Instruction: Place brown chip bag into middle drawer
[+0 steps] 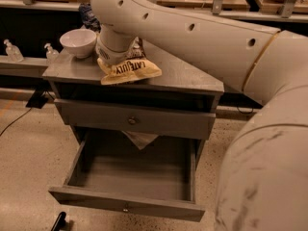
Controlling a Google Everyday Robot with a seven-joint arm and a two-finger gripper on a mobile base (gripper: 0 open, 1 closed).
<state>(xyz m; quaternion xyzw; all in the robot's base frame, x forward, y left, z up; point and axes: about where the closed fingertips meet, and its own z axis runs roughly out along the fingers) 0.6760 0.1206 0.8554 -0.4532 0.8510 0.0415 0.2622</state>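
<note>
The brown chip bag (132, 70) lies on the cabinet top (183, 76) near its front edge, cream lower half with "LATE JULY" lettering facing me. My gripper (124, 57) is at the end of the big white arm, pressed down on the bag's upper part and mostly hidden behind the wrist. The middle drawer (126, 207) is the lowest grey drawer. It is pulled wide open below the bag, and nothing lies in the part of its inside that shows.
A white bowl (78, 41) stands on the cabinet top left of the bag. A closed grey drawer front with a brass knob (131, 121) sits above the open drawer. A pale sheet (139, 138) hangs beneath it. Small bottles (12, 49) stand on a ledge at left.
</note>
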